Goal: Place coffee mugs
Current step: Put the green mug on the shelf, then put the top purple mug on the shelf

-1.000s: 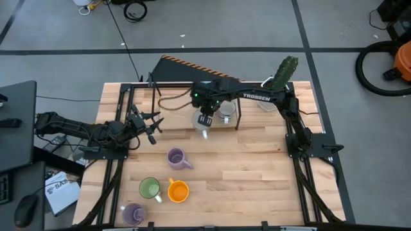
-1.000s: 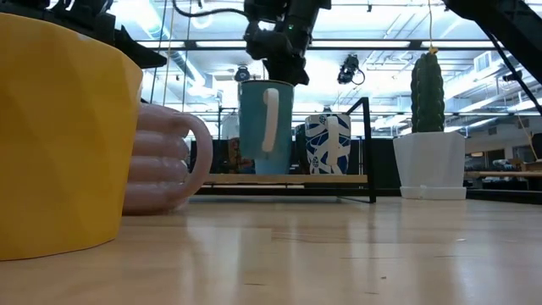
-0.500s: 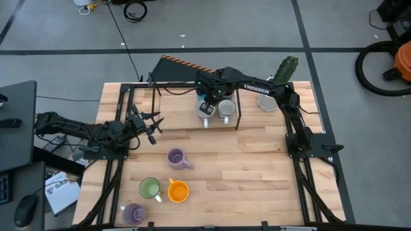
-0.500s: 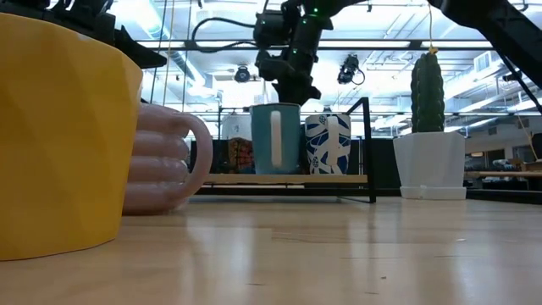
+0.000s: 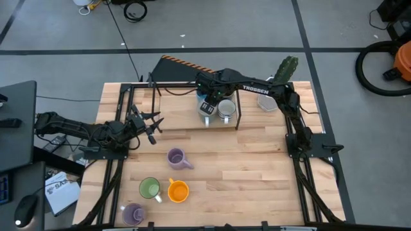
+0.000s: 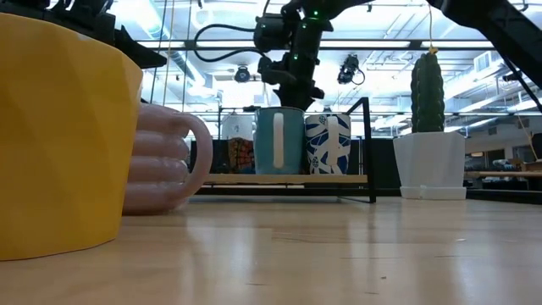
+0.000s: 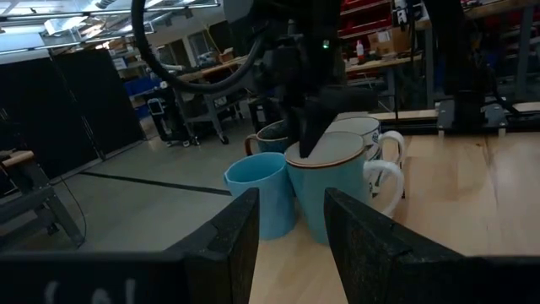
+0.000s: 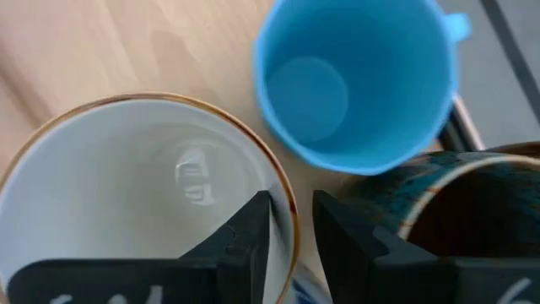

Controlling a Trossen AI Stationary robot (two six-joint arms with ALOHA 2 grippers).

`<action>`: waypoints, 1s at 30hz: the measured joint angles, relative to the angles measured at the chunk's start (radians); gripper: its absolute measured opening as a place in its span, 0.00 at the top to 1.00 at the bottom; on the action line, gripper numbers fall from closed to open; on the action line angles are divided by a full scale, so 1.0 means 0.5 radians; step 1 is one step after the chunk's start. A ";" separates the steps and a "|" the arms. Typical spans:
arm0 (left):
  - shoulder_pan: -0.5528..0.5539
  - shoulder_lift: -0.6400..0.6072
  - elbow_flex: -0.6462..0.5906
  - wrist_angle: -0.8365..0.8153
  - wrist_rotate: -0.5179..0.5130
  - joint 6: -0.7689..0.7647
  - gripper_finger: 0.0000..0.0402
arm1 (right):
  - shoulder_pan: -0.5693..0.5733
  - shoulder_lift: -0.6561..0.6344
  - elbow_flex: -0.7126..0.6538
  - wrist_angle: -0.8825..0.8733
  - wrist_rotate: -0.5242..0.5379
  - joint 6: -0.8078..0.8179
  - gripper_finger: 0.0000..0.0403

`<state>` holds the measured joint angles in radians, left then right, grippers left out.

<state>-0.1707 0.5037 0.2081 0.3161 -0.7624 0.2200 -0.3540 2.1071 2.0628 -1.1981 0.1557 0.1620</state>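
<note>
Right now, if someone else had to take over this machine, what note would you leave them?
Right gripper: jaws pinch the teal mug by its rim, on the back rack.
Left gripper: jaws open, idle at the table's left.
Done: teal mug, patterned mug, light blue mug, dark mug at the rack.
Left: release; move two purple mugs, green mug, orange mug.

Right tool point(image 5: 207, 106) over rack mugs point(image 5: 217, 109)

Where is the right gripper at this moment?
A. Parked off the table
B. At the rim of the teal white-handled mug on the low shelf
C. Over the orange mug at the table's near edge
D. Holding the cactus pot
B: the right gripper straddles the rim of the teal white-handled mug standing on the low wooden shelf.
</note>
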 joint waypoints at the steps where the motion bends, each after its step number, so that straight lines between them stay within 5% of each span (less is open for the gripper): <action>1: 0.001 0.000 0.000 0.000 0.000 0.000 0.65 | -0.002 0.000 0.000 0.001 0.005 -0.001 0.74; 30: 0.001 0.000 0.001 0.001 0.000 0.000 0.65 | 0.053 -0.183 0.000 0.131 -0.055 -0.160 0.74</action>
<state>-0.1703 0.5037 0.2085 0.3164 -0.7624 0.2199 -0.3277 2.0158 2.0628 -1.1326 0.1284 0.0821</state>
